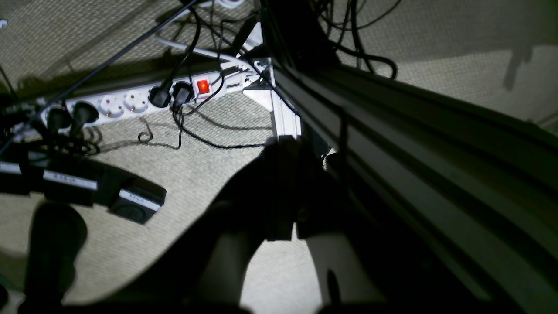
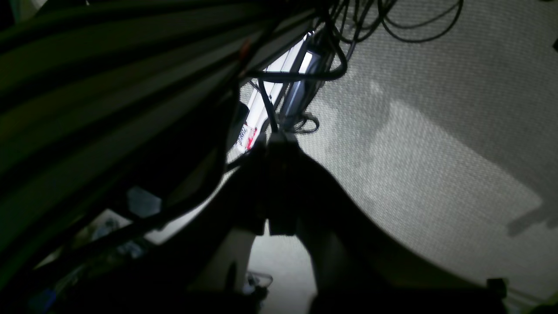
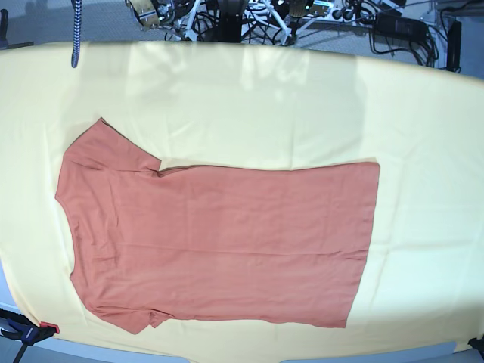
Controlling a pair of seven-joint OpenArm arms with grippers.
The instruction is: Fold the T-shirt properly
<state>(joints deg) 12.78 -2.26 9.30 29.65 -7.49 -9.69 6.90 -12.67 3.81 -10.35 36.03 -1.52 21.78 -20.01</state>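
The rust-orange T-shirt point(image 3: 219, 242) lies spread flat on the pale yellow cloth point(image 3: 423, 113) in the base view. Its neck and sleeves are to the left and its hem to the right. Both grippers show at the top edge of the base view. In the left wrist view my left gripper point(image 1: 285, 148) is a dark silhouette with its tips together, empty, hanging over the carpet beside the table frame. In the right wrist view my right gripper point(image 2: 281, 139) looks the same: dark, tips together, empty, over the carpet. The shirt is in neither wrist view.
A white power strip point(image 1: 130, 98) with a lit red switch and several black cables lies on the floor by an aluminium frame leg point(image 1: 283, 117). Cables and gear point(image 3: 249, 15) sit beyond the table's far edge. A clamp point(image 3: 23, 329) grips the front left corner.
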